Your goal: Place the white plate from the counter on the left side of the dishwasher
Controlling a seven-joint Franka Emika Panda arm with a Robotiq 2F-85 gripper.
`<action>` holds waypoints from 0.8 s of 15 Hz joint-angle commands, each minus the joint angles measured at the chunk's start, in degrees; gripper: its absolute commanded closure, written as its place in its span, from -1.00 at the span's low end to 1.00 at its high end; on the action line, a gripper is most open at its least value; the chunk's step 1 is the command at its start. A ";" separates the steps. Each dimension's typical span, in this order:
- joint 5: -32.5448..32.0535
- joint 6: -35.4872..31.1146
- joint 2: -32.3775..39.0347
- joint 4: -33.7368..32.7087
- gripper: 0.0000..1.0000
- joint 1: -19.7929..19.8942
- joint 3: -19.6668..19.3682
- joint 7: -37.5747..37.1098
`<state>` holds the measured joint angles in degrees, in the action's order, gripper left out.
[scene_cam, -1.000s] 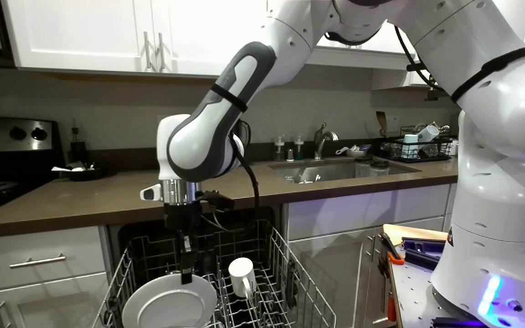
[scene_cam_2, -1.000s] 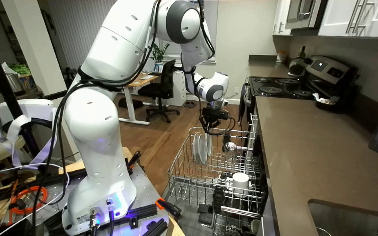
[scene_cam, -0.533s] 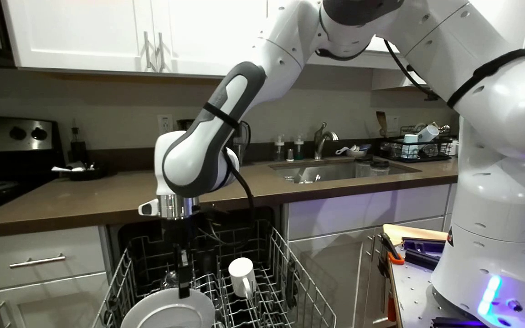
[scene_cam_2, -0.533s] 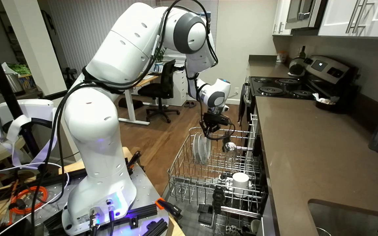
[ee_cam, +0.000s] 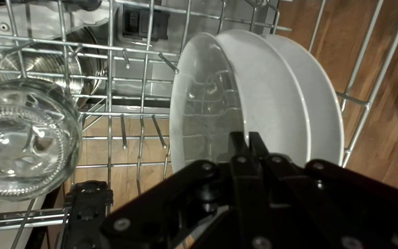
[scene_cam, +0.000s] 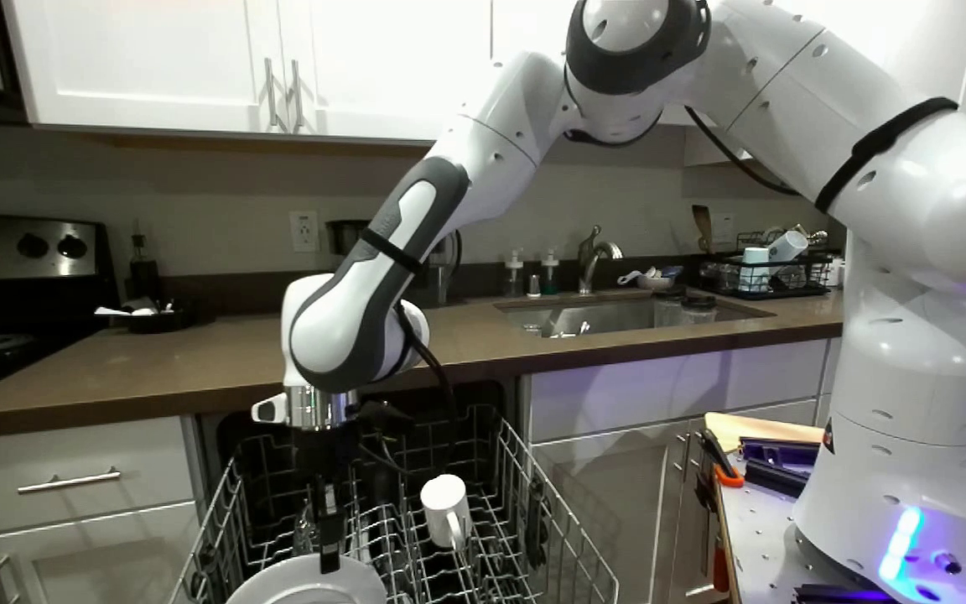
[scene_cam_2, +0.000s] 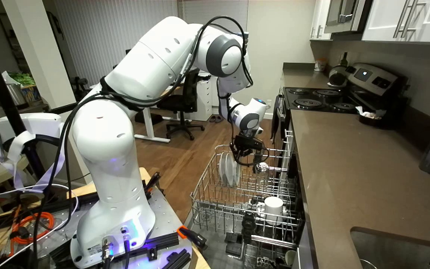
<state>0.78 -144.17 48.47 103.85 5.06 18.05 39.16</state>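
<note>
The white plate (ee_cam: 206, 100) stands on edge in the dishwasher's grey wire rack (scene_cam: 563, 512), at the left side in an exterior view (scene_cam: 307, 585). My gripper (ee_cam: 248, 139) is shut on its upper rim, with a finger on each face. The fingertips (scene_cam: 329, 560) point straight down at the rim in an exterior view. Two more white dishes (ee_cam: 278, 93) stand upright close beside the held plate. In both exterior views the brown counter (scene_cam: 156, 361) runs behind or beside the rack (scene_cam_2: 200, 192). The plate's lower edge is hidden.
A white cup (scene_cam: 445, 507) stands in the rack's middle, also in an exterior view (scene_cam_2: 273, 207). A clear glass jar (ee_cam: 22, 141) stands left of the plate in the wrist view. A metal pot (ee_cam: 47, 65) lies below the wires. Rack side wires (ee_cam: 361, 114) edge the dishes.
My gripper has moved down with the white plate, and slightly left in an exterior view. The plate sits lower in the rack. The gripper stays shut on its rim; the cup has not moved.
</note>
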 commanded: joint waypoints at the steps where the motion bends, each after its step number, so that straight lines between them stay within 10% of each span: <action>1: 1.51 1.44 2.54 -3.09 0.91 1.39 1.77 2.74; 10: 1.56 5.22 3.91 -5.47 0.90 0.83 1.57 2.17; 12: 1.54 5.53 3.72 -5.29 0.49 0.70 1.48 1.95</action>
<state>0.78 -141.09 51.17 99.81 5.25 18.31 39.19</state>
